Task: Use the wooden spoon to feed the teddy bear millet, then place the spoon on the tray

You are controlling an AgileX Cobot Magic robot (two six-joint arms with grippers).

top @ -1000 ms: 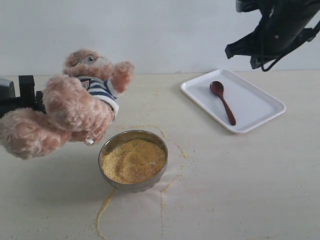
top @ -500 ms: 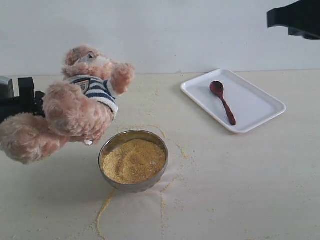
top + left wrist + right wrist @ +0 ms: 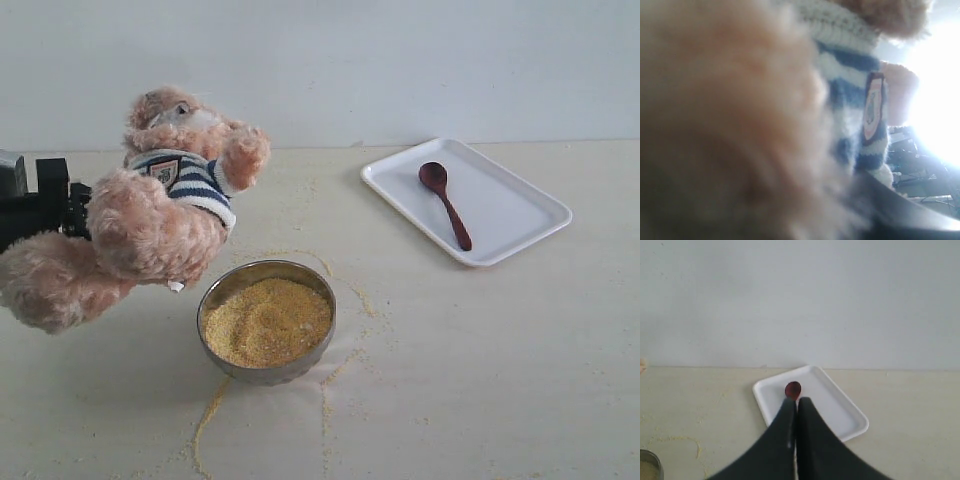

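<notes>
A: Two grippers, one bear. What've you got, biggest first?

B: Table (image 3: 480, 390) is pale, w/ loose grain trails around the bowl. On the left I've got the bear (image 3: 160, 215) hanging clear of the table, tilted, head up near the wall, striped shirt and badge toward the cam. Left gripper (image 3: 68, 205) is right behind it. Fur hides the jaws, but nothing else carries the bear, so I read it as clamped on the bear. Left wrist cam is just blurry fur and stripes.

A: Tray?

B: Tray (image 3: 520, 205) sits flat at the far right, well apart from the bear. The metal bowl (image 3: 266, 375) is near the bear's leg, a bit toward the cam; can't tell if they touch. Millet (image 3: 268, 320) fills it nearly to the rim.

A: Spoon?

B: Spoon (image 3: 447, 205) lies on the tray, scoop end toward the wall, handle toward the cam. Right gripper (image 3: 795, 402) isn't in the ext. view. Its wrist cam shows the fingers pressed together, nothing between them, up above the tray w/ the scoop end showing just past the tips.
</notes>
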